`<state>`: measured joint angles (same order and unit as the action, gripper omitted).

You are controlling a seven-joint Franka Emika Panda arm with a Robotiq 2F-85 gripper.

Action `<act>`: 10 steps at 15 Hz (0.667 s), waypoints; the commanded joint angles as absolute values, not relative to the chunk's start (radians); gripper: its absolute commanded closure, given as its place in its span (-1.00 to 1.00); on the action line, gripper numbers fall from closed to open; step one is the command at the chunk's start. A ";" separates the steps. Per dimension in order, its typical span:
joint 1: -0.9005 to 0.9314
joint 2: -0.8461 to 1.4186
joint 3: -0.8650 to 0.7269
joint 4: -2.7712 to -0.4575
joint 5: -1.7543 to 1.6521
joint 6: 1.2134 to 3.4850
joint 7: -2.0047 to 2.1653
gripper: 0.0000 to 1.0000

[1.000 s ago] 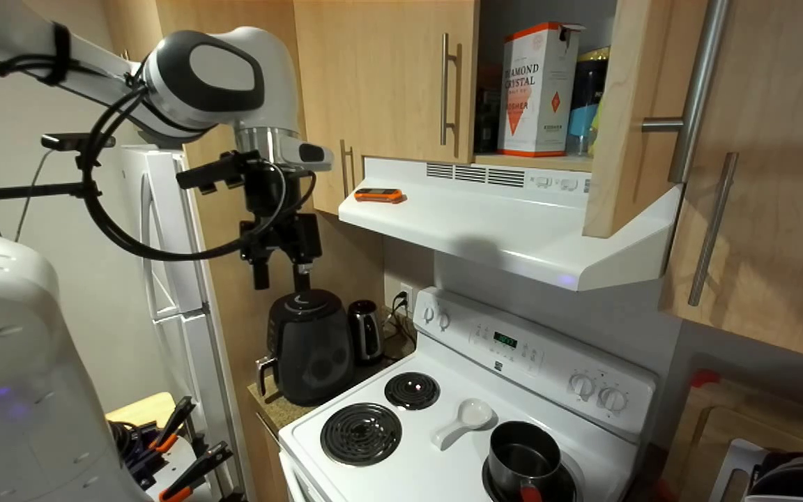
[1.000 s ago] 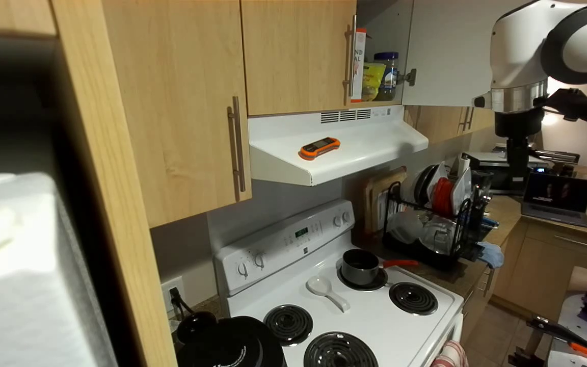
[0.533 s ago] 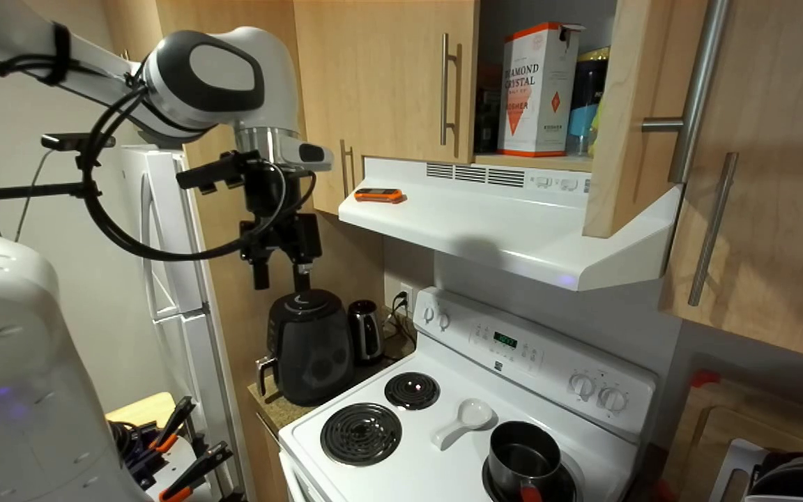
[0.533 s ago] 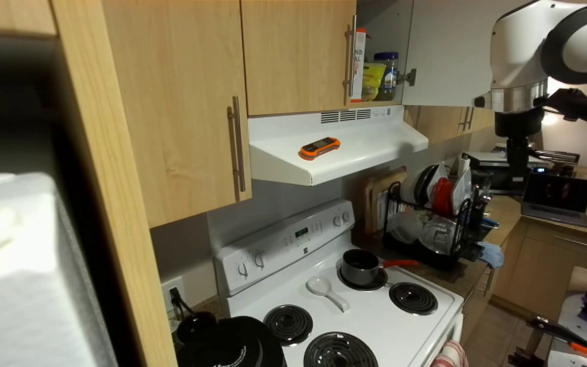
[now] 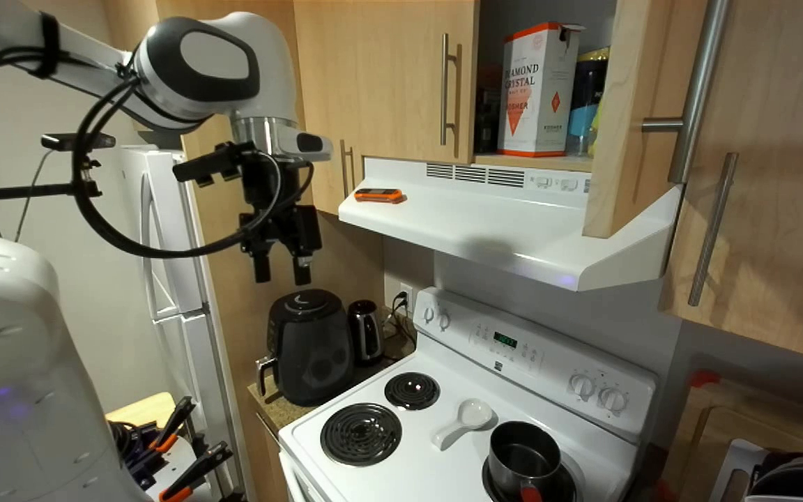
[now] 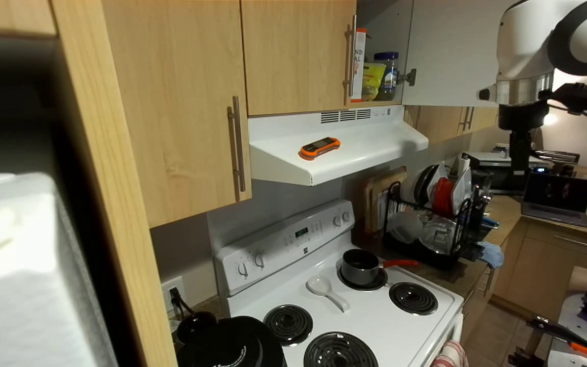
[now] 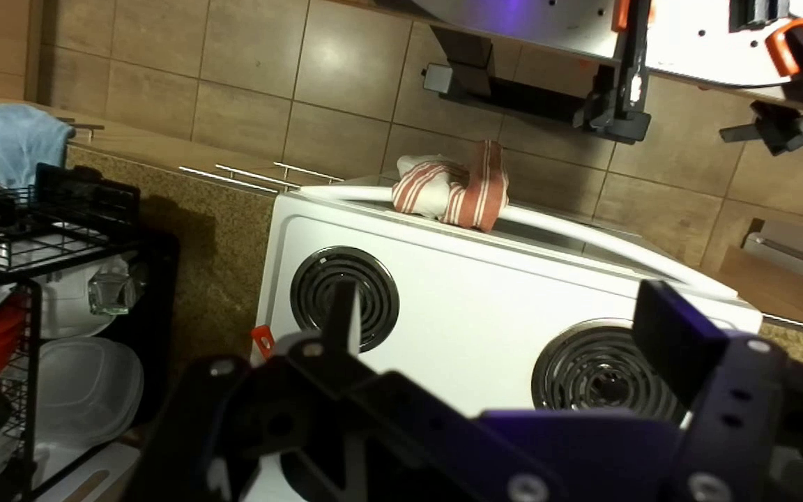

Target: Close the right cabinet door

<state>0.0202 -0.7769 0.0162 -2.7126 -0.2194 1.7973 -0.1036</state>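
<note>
The right cabinet door (image 5: 666, 77) above the range hood stands open, swung outward. Its edge, wood front and silver bar handle (image 5: 700, 90) show in an exterior view. Its white inner face (image 6: 449, 51) and hinge (image 6: 409, 77) show in an exterior view, where the arm covers its free side. My gripper (image 5: 282, 270) is open and empty, pointing down, well apart from the door and in front of the cabinets. It also shows side-on in an exterior view (image 6: 519, 162). In the wrist view the spread fingers (image 7: 506, 324) have the stove top beyond them; the door is out of view there.
The twin door (image 5: 387, 77) is shut. A salt box (image 5: 537, 90) stands inside the open cabinet. The range hood (image 5: 499, 216) carries an orange device (image 5: 378, 196). A pot (image 5: 523, 457) and spoon rest (image 5: 468, 418) sit on the stove. An air fryer (image 5: 311, 348) stands below the gripper.
The arm holds still between the two earlier moments, then shifts slightly up and away from the cabinets. The door and other objects have not moved. The gripper stays open.
</note>
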 commanded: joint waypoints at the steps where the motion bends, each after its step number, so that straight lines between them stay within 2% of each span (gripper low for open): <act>1: 0.013 -0.861 -0.018 -2.719 -0.255 1.754 -0.151 -1.00; 10: -0.065 -0.952 -0.112 -2.725 -0.420 1.790 -0.144 -1.00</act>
<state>-0.0255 -0.9266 -0.0870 -2.7135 -0.3685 1.7687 -0.1101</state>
